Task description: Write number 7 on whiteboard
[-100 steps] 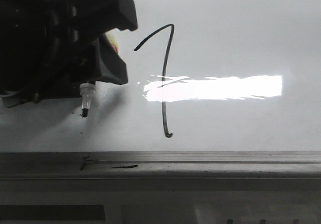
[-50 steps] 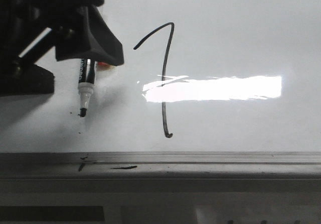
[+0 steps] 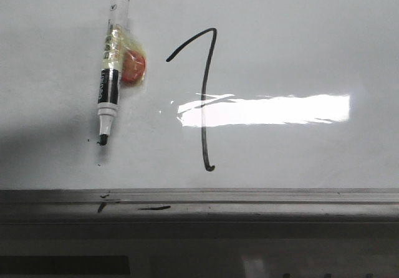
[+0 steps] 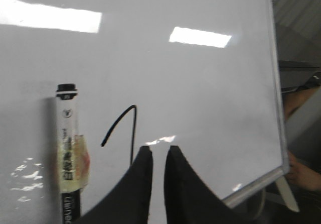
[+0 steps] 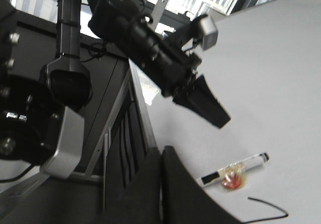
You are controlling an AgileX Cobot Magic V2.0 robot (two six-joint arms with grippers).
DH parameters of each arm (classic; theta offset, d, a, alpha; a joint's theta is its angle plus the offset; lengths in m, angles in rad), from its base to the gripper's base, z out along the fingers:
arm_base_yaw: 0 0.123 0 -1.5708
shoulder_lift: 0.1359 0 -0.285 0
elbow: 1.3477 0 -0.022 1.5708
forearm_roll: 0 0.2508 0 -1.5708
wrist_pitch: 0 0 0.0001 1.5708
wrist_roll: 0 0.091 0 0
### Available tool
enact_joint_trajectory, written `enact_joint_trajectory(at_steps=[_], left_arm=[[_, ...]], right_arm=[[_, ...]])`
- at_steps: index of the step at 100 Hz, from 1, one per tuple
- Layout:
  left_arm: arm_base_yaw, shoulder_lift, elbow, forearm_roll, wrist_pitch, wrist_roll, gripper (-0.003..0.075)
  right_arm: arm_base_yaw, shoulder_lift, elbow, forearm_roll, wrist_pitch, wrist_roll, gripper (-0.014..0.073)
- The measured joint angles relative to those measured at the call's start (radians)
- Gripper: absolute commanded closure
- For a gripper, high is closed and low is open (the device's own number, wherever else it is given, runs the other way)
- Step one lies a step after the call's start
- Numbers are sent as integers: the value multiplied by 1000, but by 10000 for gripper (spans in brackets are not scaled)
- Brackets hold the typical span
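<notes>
The number 7 is drawn on the whiteboard. A marker pen lies just left of it. The left pincer is slightly apart, holding nothing. The right pincer is pressed together.

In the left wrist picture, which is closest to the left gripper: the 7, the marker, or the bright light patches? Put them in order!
1. The number 7: its stem runs down right to the left gripper.
2. The marker: lying on the whiteboard, off to one side of the 7.
3. The light reflections: far across the board.
</notes>
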Motion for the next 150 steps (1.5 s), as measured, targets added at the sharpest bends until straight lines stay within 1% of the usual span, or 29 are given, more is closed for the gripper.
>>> enact_joint_trajectory(at_steps=[7, 26, 40, 87, 101, 115, 124, 130, 135, 142, 148, 150], left_arm=[[0, -32, 0, 28, 58, 1, 741], [0, -69, 0, 95, 233, 3, 741], [0, -65, 2, 107, 292, 4, 741], [0, 30, 4, 111, 304, 4, 741], [-5, 19, 29, 125, 304, 4, 741], [-6, -54, 57, 199, 237, 4, 741], [-3, -127, 79, 324, 210, 4, 741], [11, -181, 99, 449, 208, -13, 741], [28, -225, 127, 575, 206, -64, 741], [69, -281, 192, 793, 177, -217, 741], [122, -324, 275, 989, 111, -401, 741], [144, -331, 307, 1028, 82, -463, 741]], right_arm=[[0, -18, 40, -13, 14, 26, 657], [0, -26, 116, -19, 52, 44, 657], [0, -26, 147, -23, 52, 46, 657], [0, -26, 159, -23, 59, 48, 657], [0, -26, 159, -23, 59, 48, 657], [0, -26, 159, -23, 59, 48, 657], [0, -26, 159, -23, 59, 48, 657], [0, -26, 159, -23, 59, 48, 657], [0, -26, 159, -23, 59, 48, 657], [0, -26, 159, -23, 59, 48, 657], [0, -26, 159, -23, 59, 48, 657], [0, -26, 159, -23, 59, 48, 657]])
